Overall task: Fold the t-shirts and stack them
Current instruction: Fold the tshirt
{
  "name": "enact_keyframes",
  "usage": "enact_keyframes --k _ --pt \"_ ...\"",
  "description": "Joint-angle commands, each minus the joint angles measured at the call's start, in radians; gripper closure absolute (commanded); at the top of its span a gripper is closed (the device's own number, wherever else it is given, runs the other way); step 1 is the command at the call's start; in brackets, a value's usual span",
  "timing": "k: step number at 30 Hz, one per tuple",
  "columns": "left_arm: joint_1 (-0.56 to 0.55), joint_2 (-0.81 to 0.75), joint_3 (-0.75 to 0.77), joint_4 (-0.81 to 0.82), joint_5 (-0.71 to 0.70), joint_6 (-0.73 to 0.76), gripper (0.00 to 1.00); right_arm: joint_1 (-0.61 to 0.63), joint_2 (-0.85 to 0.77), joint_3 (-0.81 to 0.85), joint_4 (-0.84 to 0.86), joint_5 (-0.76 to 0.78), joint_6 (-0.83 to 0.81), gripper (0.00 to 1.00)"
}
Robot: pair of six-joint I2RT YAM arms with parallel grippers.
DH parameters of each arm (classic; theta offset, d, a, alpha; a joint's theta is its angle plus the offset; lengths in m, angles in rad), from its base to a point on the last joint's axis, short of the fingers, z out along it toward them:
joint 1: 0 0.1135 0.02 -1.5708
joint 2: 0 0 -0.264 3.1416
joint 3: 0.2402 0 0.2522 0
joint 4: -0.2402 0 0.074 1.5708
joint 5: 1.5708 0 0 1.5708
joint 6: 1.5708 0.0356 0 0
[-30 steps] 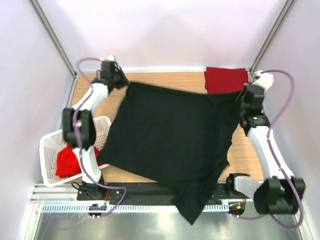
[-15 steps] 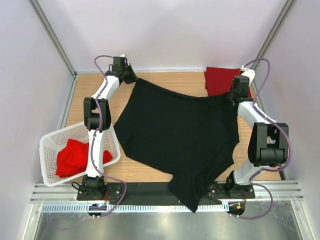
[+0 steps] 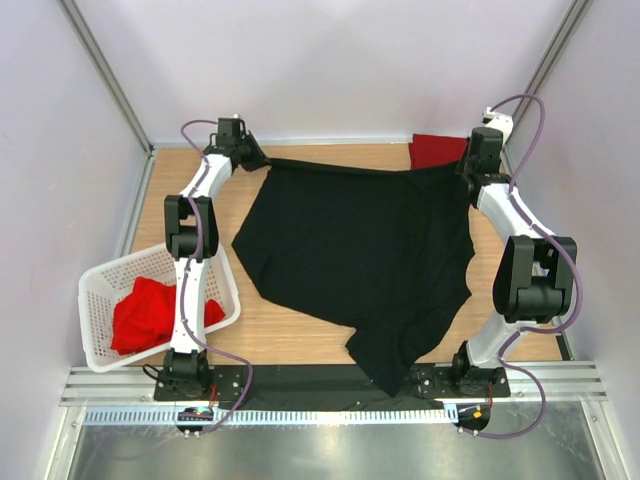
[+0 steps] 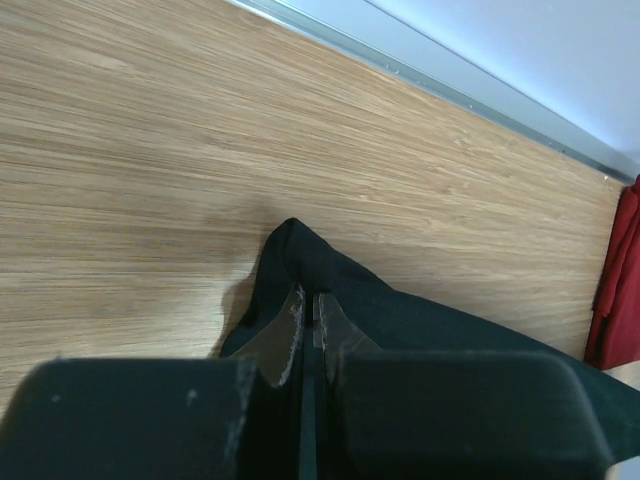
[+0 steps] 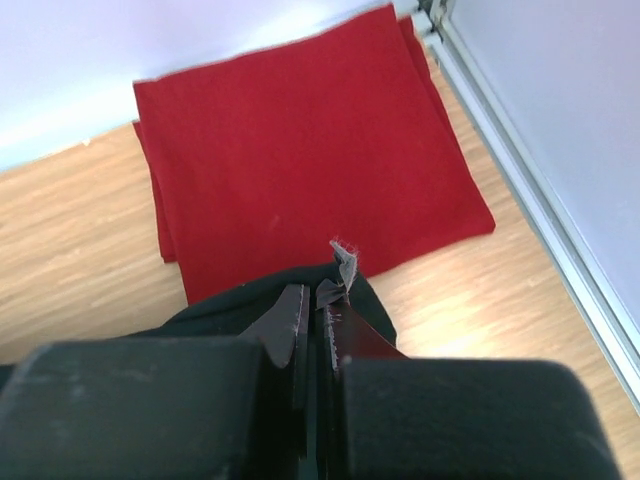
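Observation:
A black t-shirt (image 3: 360,250) lies spread across the table, its far edge pulled taut and its near end hanging over the front edge. My left gripper (image 3: 262,162) is shut on its far left corner (image 4: 300,260). My right gripper (image 3: 462,168) is shut on its far right corner (image 5: 330,285). A folded red t-shirt (image 3: 435,150) lies at the far right corner; in the right wrist view it (image 5: 300,140) sits just beyond my fingers. Another red t-shirt (image 3: 150,312) is crumpled in the basket.
A white lattice basket (image 3: 100,290) stands at the near left beside the left arm. A metal rail (image 4: 430,85) runs along the far wall, and a rail (image 5: 530,190) runs along the right side. Bare wood (image 3: 180,190) shows left of the black shirt.
Both grippers have moved toward the far wall with the black shirt's corners, stretching its far edge straight. The shirt has slid away from the basket and its near end hangs less over the front.

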Motion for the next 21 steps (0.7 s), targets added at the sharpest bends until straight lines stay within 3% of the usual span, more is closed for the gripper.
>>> enact_keyframes --k 1,13,21 --pt "0.005 -0.043 -0.013 0.022 0.014 0.008 1.00 0.000 -0.020 0.058 -0.095 0.024 0.037 0.99" --pt "0.011 -0.155 -0.048 -0.109 0.019 0.096 1.00 0.014 -0.185 0.025 -0.451 0.030 0.182 0.99" --pt "0.041 -0.192 -0.048 -0.248 0.014 0.154 1.00 0.022 -0.261 -0.005 -0.666 -0.059 0.301 0.99"
